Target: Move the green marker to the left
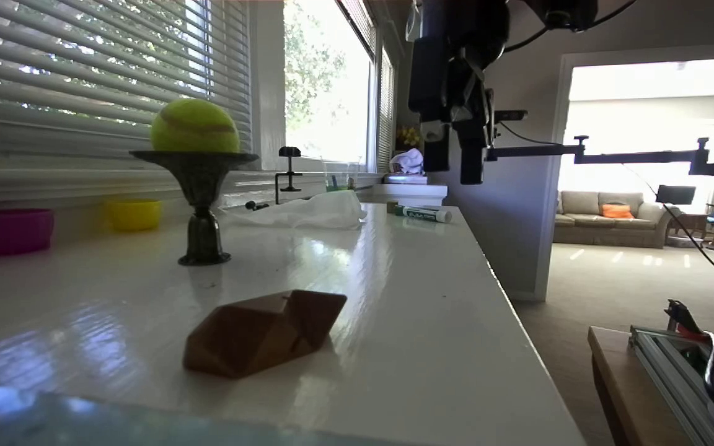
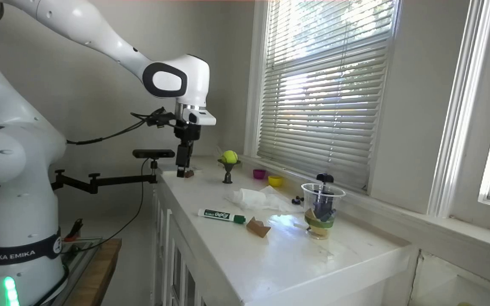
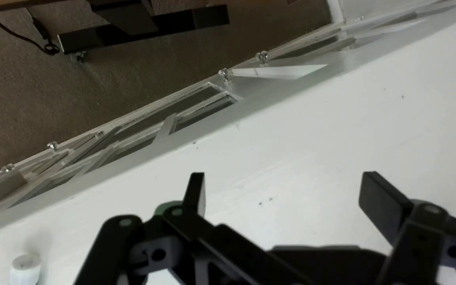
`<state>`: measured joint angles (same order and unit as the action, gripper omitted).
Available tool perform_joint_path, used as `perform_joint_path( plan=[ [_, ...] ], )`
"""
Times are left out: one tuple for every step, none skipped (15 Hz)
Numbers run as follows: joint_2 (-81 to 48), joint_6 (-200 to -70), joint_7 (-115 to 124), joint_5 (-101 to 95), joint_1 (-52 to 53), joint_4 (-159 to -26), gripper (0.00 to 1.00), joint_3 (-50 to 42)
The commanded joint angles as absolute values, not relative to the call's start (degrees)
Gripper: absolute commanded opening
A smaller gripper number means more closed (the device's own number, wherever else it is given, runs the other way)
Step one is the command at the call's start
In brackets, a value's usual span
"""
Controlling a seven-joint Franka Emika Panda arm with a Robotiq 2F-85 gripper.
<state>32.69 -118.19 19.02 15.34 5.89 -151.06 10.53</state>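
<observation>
The green marker (image 2: 219, 215), white with a green cap, lies on the white counter in both exterior views (image 1: 425, 214). Its capped end is close to a small brown piece. In the wrist view only its white end (image 3: 25, 270) shows at the lower left corner; the rest is out of frame. My gripper (image 3: 279, 192) is open, with bare white counter between its fingers. In both exterior views the gripper (image 1: 454, 166) hangs above the counter, pointing down and apart from the marker. It also shows in an exterior view (image 2: 181, 171) at the far part of the counter.
A brown faceted block (image 1: 264, 334), a metal goblet (image 1: 203, 238) holding a tennis ball (image 1: 194, 127), magenta (image 2: 259, 174) and yellow (image 2: 275, 181) cups, white crumpled paper (image 2: 264, 199), a brown piece (image 2: 258, 227) and a clear cup (image 2: 321, 212) stand on the counter (image 2: 245, 255).
</observation>
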Motion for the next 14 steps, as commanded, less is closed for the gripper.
perform_joint_path(
  plan=[
    [30.1, -121.1, 21.7, 14.0, 3.2, -148.5, 1.00, 10.0],
    [29.4, -121.8, 22.5, 13.9, 2.3, -148.1, 1.00, 9.7],
    [28.7, -122.7, 23.4, 13.4, 1.1, -147.7, 1.00, 9.5],
    [27.8, -123.3, 24.2, 12.8, -0.1, -147.2, 1.00, 9.1],
    [26.7, -123.9, 24.9, 12.5, -1.1, -146.6, 1.00, 8.8],
    [25.5, -124.7, 25.8, 12.0, -2.3, -146.2, 1.00, 8.5],
    [24.2, -125.5, 26.8, 11.3, -3.4, -145.6, 1.00, 8.3],
    [23.1, -125.8, 27.5, 10.6, -4.4, -145.0, 1.00, 7.9],
    [21.7, -126.4, 28.5, 9.8, -5.3, -144.5, 1.00, 7.6],
    [20.7, -126.7, 29.5, 8.7, -6.2, -143.9, 1.00, 7.2],
    [19.6, -127.1, 30.3, 7.7, -6.9, -143.3, 1.00, 7.0],
    [18.9, -127.0, 31.2, 6.3, -7.7, -142.4, 1.00, 6.6],
    [18.2, -126.8, 32.0, 5.0, -8.3, -141.5, 1.00, 6.2],
    [17.6, -126.7, 33.0, 3.9, -8.8, -140.8, 1.00, 5.9]
  ],
)
